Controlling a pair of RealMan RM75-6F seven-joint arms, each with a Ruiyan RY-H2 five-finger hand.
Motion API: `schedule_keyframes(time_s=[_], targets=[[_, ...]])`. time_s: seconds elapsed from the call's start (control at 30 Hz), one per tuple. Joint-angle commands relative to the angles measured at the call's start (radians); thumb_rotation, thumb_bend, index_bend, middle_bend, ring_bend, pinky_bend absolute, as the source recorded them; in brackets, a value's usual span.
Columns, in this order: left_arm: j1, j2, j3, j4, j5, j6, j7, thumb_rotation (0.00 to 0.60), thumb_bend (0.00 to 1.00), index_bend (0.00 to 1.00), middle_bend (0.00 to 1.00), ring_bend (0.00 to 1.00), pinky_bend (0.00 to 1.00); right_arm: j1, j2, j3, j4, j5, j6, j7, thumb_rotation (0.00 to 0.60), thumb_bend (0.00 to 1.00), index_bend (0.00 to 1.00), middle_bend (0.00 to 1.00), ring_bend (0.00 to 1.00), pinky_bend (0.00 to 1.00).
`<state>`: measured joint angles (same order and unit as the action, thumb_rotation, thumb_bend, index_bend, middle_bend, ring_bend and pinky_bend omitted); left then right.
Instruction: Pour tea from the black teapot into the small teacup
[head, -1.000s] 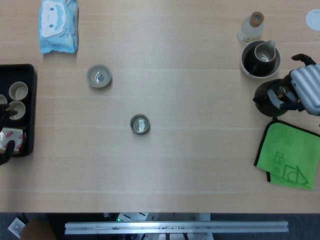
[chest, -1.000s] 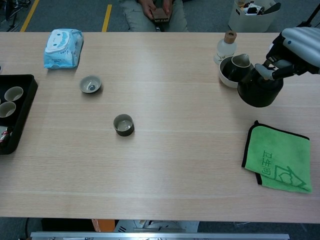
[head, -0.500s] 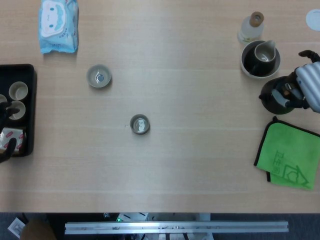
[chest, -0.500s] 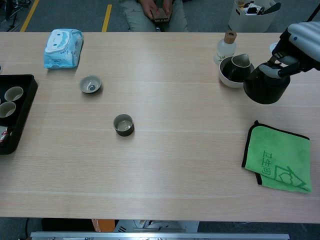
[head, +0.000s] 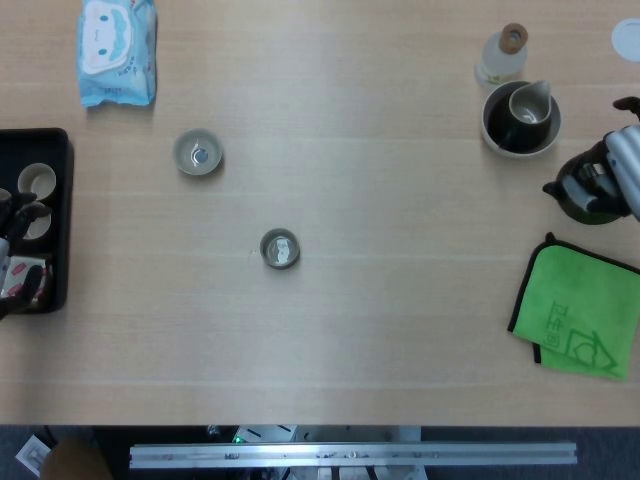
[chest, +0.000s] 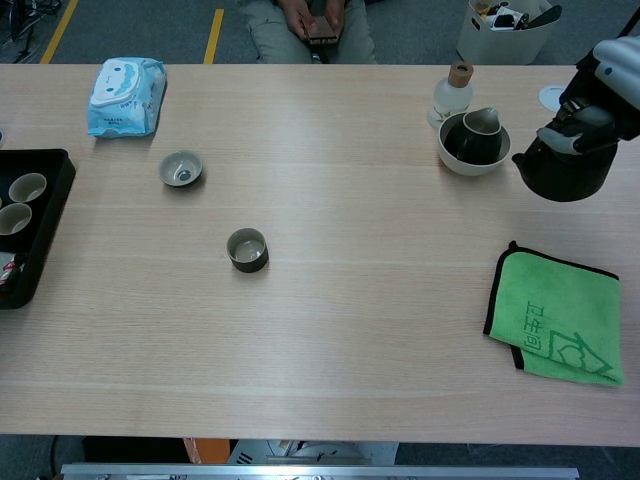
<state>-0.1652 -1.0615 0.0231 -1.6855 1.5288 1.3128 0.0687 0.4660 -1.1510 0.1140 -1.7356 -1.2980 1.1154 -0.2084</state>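
Note:
The black teapot is at the far right, above the green cloth, held by its top in my right hand. Whether it touches the table is unclear. A dark small teacup stands upright mid-table, far to the left of the pot. A lighter grey teacup sits further back and left. Only the dark fingers of my left hand show at the left edge of the head view, over the black tray; their grip is unclear.
A green cloth lies at the right front. A white bowl holding a pitcher and a corked bottle stand behind the teapot. A black tray with cups is at the left edge, a wipes pack at the back left.
My right hand has carried the teapot to the right, away from the cups and toward the table's right edge. The left hand's fingers have shifted slightly over the tray.

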Motion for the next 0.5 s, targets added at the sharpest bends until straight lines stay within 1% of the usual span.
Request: schedule_keyframes(time_s=[0.03,0.3,0.5], targets=[[-0.001,-0.002,0.0,0.002,-0.003,-0.001,0.0,0.6,0.39,0.2,0.16,0.19,0.15,-0.003,-0.001,0.001,0.002,0.0,0.005,0.002,0.522,0.31,1.0,0.99,0.98,0.2],[-0.019,-0.01,-0.004,0.02,-0.021,-0.032,-0.002,0.6,0.39,0.2,0.16,0.19,0.15,-0.008,-0.006,0.008,0.01,-0.006,0.02,0.022,0.522,0.3,1.0,0.99,0.98,0.2],[-0.064,-0.02,-0.001,0.042,-0.034,-0.117,-0.023,0.6,0.39,0.2,0.16,0.19,0.15,-0.01,-0.012,0.017,0.012,-0.013,0.032,0.037,0.522,0.3,1.0,0.99,0.98,0.2]])
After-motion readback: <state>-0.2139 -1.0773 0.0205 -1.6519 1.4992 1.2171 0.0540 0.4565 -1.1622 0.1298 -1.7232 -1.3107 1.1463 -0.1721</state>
